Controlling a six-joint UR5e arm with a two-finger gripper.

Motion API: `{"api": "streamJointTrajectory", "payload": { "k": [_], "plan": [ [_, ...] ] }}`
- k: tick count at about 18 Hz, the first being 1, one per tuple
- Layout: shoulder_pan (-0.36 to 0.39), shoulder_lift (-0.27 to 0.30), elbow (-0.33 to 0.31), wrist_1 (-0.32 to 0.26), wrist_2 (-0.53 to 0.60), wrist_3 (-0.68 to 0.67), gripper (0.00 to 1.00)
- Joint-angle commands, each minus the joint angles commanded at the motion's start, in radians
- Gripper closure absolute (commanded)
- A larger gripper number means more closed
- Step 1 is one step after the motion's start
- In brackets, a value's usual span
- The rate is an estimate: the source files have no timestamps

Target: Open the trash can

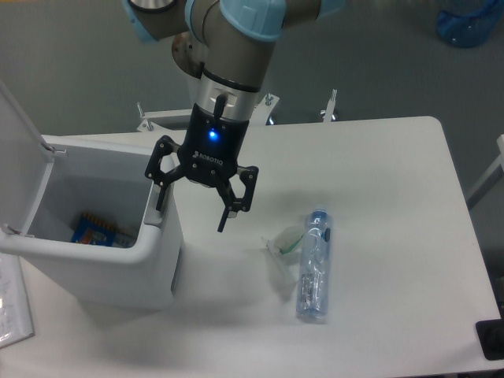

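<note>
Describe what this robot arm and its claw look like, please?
The arm is built of grey metal tubes with light blue caps at the joints. Its wrist narrows to a silver ring with a black slot. Below hangs the gripper: a black body with small white lettering, a glowing blue light, and two black fingers made of open linked bars. No loose cables show.

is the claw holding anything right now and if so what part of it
Nothing is held. The claw is open, with empty space between its fingers; one finger sits by the trash can at its tab edge.
</note>
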Motion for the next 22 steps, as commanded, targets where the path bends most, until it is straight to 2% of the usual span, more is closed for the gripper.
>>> {"api": "streamJointTrajectory", "payload": {
  "k": [3, 8, 13, 16, 20, 22],
  "plan": [
    [0.028, -0.020, 0.029, 0.000, 0.101, 0.000, 0.00],
    [0.117, -0.106, 0.124, 0.002, 0.114, 0.052, 0.00],
    [0.190, -0.230, 0.187, -0.008, 0.247, 0.285, 0.00],
    [0.244, -0.301, 0.201, -0.011, 0.301, 0.434, 0.00],
    [0.301, -0.371, 0.215, -0.043, 0.371, 0.699, 0.00],
    [0.301, -0.373, 0.213, -0.080, 0.414, 0.800, 0.00]
  ]
}}
